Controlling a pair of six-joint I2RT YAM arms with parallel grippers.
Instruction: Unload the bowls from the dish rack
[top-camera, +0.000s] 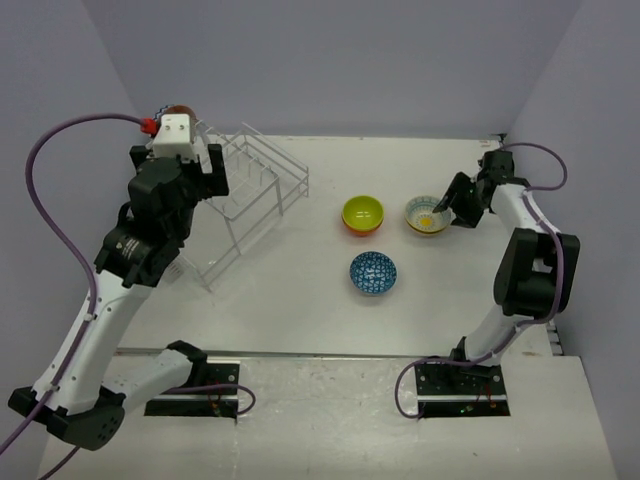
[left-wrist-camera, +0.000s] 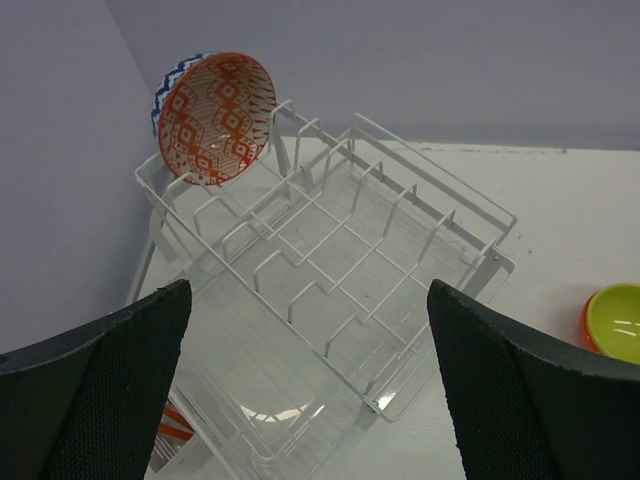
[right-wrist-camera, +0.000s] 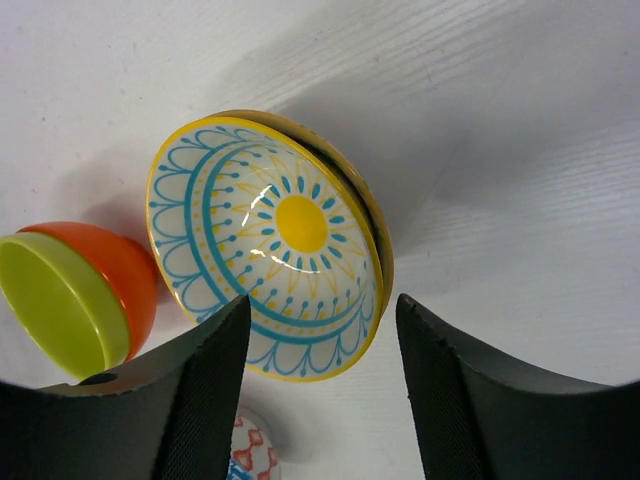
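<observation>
The white wire dish rack (top-camera: 255, 190) stands at the back left and fills the left wrist view (left-wrist-camera: 340, 250). A red-patterned bowl (left-wrist-camera: 215, 118) stands on edge at its far end, with a blue-patterned bowl (left-wrist-camera: 158, 98) just behind it. My left gripper (top-camera: 205, 160) hovers open and empty above the rack (left-wrist-camera: 310, 400). On the table sit a lime-green bowl nested in an orange one (top-camera: 362, 213), a blue-patterned bowl (top-camera: 372, 272) and a white bowl with teal rim and yellow centre (top-camera: 427, 215). My right gripper (top-camera: 448, 210) is open just over the white bowl's near rim (right-wrist-camera: 270, 240).
The clear drip tray (left-wrist-camera: 260, 400) lies under the rack's near end. The lime-green bowl (right-wrist-camera: 60, 300) sits just left of the white bowl in the right wrist view. Grey walls close in the back and both sides.
</observation>
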